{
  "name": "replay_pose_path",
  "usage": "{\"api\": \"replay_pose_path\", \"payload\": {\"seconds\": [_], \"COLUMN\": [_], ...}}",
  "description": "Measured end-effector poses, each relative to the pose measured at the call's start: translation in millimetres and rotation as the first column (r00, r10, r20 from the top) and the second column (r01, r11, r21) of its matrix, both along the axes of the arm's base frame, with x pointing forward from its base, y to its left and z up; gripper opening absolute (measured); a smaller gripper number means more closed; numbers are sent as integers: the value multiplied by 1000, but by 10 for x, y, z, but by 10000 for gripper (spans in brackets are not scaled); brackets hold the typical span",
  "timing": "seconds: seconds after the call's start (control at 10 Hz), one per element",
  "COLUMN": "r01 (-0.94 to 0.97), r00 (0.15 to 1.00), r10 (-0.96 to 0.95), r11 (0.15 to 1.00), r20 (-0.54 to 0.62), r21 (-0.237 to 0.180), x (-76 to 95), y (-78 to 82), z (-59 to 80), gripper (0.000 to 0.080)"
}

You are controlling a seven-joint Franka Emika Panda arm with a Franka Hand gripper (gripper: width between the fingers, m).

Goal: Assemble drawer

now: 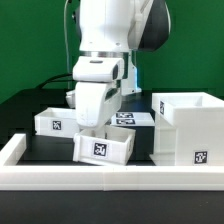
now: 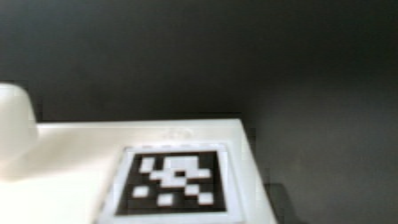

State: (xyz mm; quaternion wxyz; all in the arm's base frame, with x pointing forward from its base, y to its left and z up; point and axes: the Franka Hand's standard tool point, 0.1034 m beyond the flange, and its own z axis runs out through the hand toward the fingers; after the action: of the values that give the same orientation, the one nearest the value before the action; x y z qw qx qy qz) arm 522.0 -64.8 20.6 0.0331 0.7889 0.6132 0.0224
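Observation:
A small white drawer tray (image 1: 101,147) with a square tag hangs tilted at the front centre of the table. My gripper (image 1: 97,128) comes down onto its upper wall and appears shut on it; the fingertips are hidden by the tray. In the wrist view the tray's tagged wall (image 2: 173,180) fills the near field and one finger shows at the left edge. A second small tray (image 1: 55,121) sits at the exterior view's left. The large cube-shaped housing (image 1: 190,126) stands at the exterior view's right, its open side up.
The marker board (image 1: 131,118) lies flat behind the held tray. A long low white rail (image 1: 110,178) edges the table's front and left. The table top is black. A rounded white shape (image 2: 15,125) shows at the edge of the wrist view.

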Motion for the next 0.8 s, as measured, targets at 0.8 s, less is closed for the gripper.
{"api": "replay_pose_path", "payload": {"seconds": [0.8], "r01": [-145], "r00": [988], "r10": [147], "r11": [988], "r20": [-54], "r21": [46], "x": [6], "y": [-119], "z": [-7], "gripper": [42]}}
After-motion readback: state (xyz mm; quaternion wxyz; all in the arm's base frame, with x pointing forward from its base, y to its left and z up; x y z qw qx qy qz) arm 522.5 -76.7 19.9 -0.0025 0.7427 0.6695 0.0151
